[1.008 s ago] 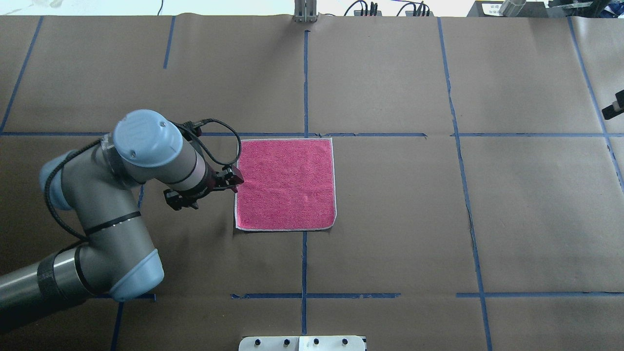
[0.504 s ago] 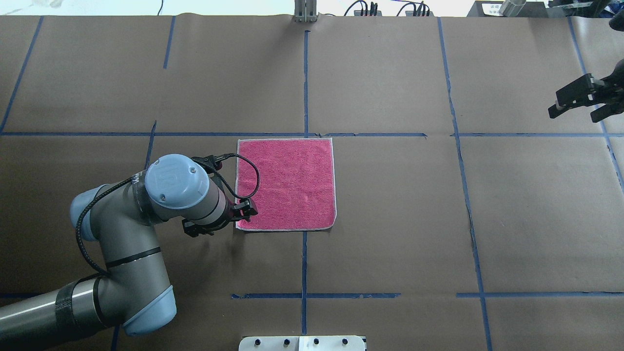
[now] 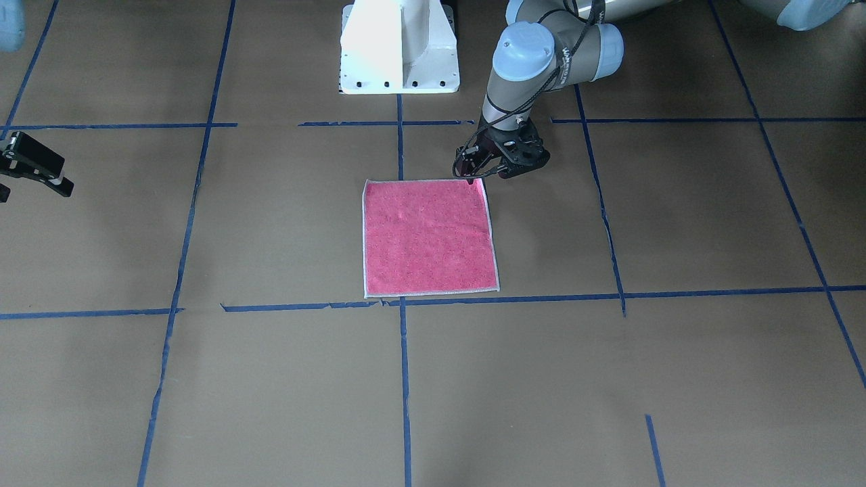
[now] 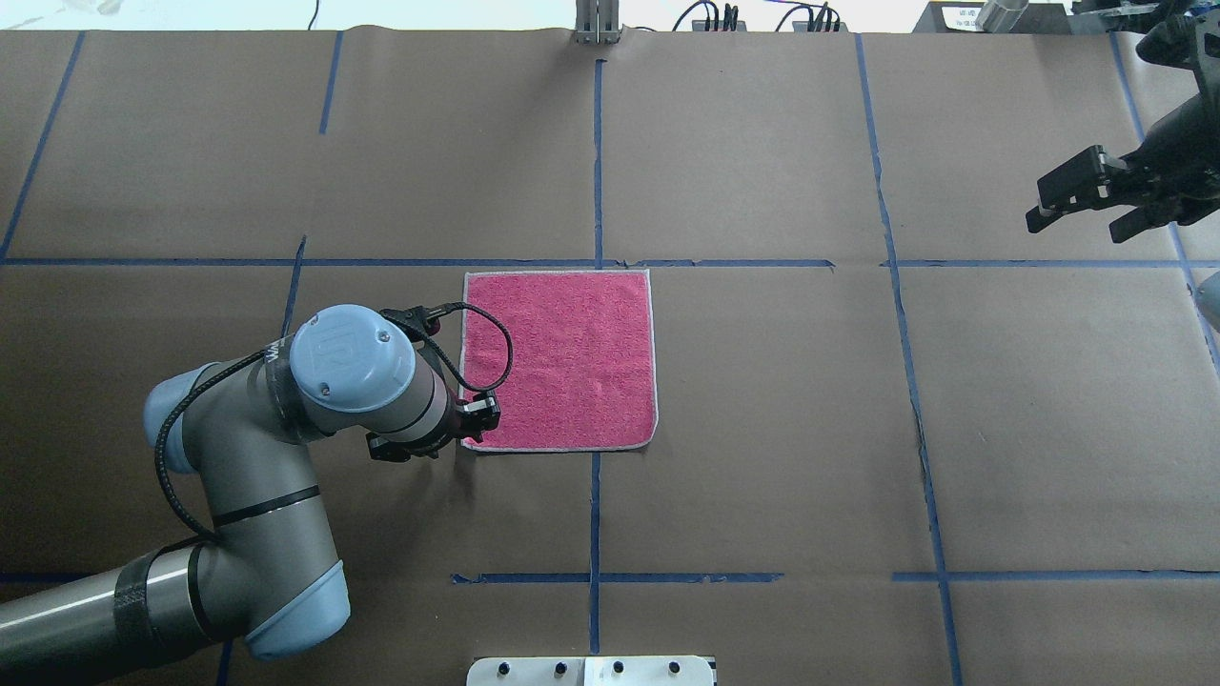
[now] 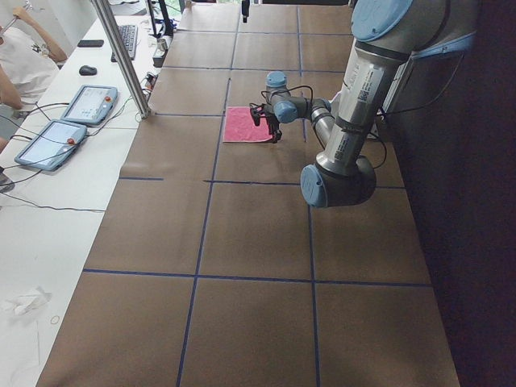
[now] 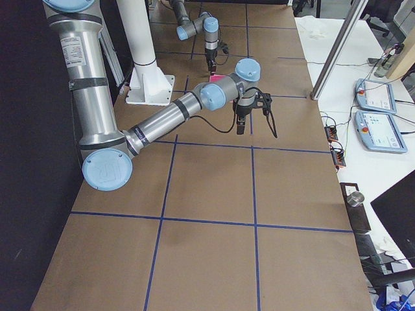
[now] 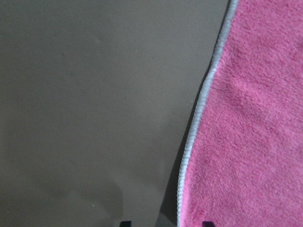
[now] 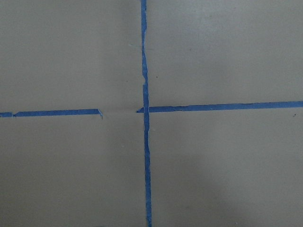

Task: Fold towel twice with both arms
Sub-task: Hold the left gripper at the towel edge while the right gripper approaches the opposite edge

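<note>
The towel (image 4: pixel 562 357) lies flat and unfolded, pink-red face up, with its whitish border all round; it also shows in the front-facing view (image 3: pixel 427 237). My left gripper (image 4: pixel 474 426) is low over the towel's near-left corner (image 3: pixel 475 177). The left wrist view shows its two fingertips (image 7: pixel 125 222) apart, one over the paper and one over the towel (image 7: pixel 246 118), with the border between them. It holds nothing. My right gripper (image 4: pixel 1079 211) hangs open and empty above the table's far right part, well away from the towel (image 3: pixel 27 177).
Brown paper with blue tape lines (image 4: pixel 597 162) covers the table. The white pedestal base (image 3: pixel 399 47) stands at the robot's side. A metal post (image 4: pixel 596 24) and cables sit at the far edge. Tablets (image 5: pixel 68 121) lie on a side table.
My left gripper has moved from the middle of the towel's left edge to its near-left corner. My right gripper has come into view from the right edge and moved leftward.
</note>
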`<state>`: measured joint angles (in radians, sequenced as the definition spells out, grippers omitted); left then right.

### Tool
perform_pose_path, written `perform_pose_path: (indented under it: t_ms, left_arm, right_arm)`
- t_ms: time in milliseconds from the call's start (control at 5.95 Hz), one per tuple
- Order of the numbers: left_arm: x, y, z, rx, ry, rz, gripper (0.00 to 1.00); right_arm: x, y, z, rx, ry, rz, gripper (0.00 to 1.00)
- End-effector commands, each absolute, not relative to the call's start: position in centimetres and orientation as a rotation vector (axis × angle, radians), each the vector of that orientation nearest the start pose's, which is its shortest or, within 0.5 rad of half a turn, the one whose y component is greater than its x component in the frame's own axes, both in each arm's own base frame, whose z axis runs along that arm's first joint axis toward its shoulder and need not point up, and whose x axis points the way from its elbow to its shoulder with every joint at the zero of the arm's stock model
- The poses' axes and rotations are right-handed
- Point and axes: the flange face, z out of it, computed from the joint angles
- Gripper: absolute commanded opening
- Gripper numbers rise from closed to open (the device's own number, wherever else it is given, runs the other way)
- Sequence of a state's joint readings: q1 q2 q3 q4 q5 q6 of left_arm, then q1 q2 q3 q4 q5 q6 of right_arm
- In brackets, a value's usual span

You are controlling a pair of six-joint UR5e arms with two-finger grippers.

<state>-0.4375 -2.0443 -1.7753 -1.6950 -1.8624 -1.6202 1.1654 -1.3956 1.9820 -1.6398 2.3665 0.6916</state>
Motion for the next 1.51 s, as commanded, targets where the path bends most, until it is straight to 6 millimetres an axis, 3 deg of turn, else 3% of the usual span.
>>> perform_pose_path:
  t_ms: [0,336,840,1176,1344]
  left_arm:
    - [53.9,-36.7,29.1,-0.119,0.831,-0.34,0.53]
    - [54.8,-37.3,29.1,-0.12,0.821,-0.344,0.47]
    - [54.4,-37.9,29.3,-0.117,0.819,-0.356,0.11]
    - [54.2,-37.9,29.0,-0.121,0.826,-0.357,0.03]
    - [54.0,-37.9,28.7,-0.12,0.829,-0.358,0.02]
  right_arm:
    - [-15.3,-50.2,36.8,0.017,-0.918,0.065,1.0]
    - [-15.3,-50.2,36.8,0.017,-0.918,0.065,1.0]
    - [-15.4,-50.2,36.7,0.019,-0.917,0.063,1.0]
    - [-16.0,-50.0,36.7,0.013,-0.916,0.054,1.0]
    - [-17.7,-49.9,35.6,-0.002,-0.911,0.09,1.0]
